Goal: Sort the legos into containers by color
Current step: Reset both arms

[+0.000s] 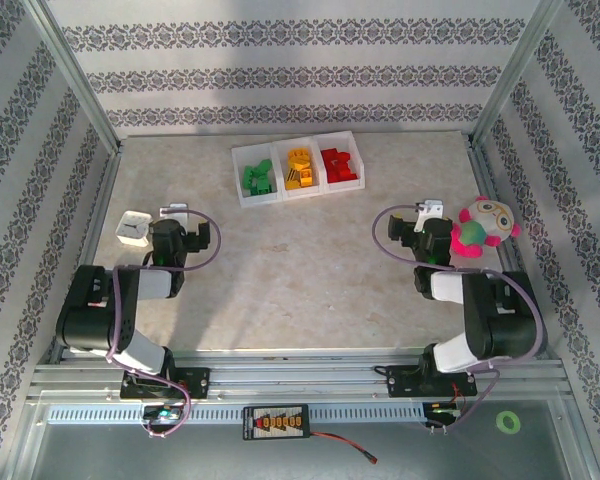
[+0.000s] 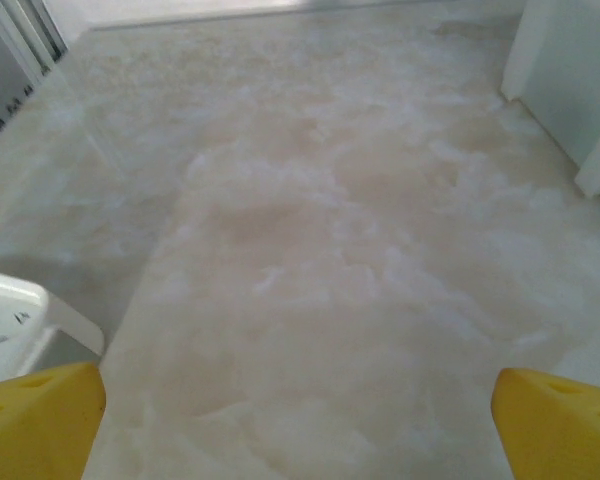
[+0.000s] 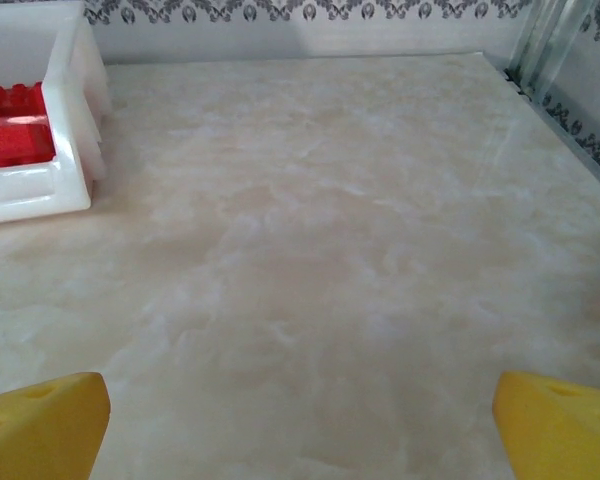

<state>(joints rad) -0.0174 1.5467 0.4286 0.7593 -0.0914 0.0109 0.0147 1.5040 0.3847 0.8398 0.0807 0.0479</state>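
Observation:
Three joined white containers (image 1: 252, 196) stand in a row at the back middle of the table. Green legos (image 1: 259, 179) lie in the left bin, yellow-orange legos (image 1: 299, 168) in the middle one, red legos (image 1: 339, 165) in the right one. The right wrist view has the red legos (image 3: 15, 125) in their bin (image 3: 70, 130) at upper left. My left gripper (image 1: 175, 212) hovers at the left, open, with yellow fingertips (image 2: 40, 415) wide apart over bare table. At the right, my right gripper (image 1: 428, 210) is open too, nothing between its fingertips (image 3: 45, 420).
A small white square box (image 1: 133, 228) sits just left of the left gripper and shows as a white corner (image 2: 15, 320) in the left wrist view. A pink-and-green plush toy (image 1: 483, 227) sits beside the right gripper. Metal frame posts and patterned walls ring the table.

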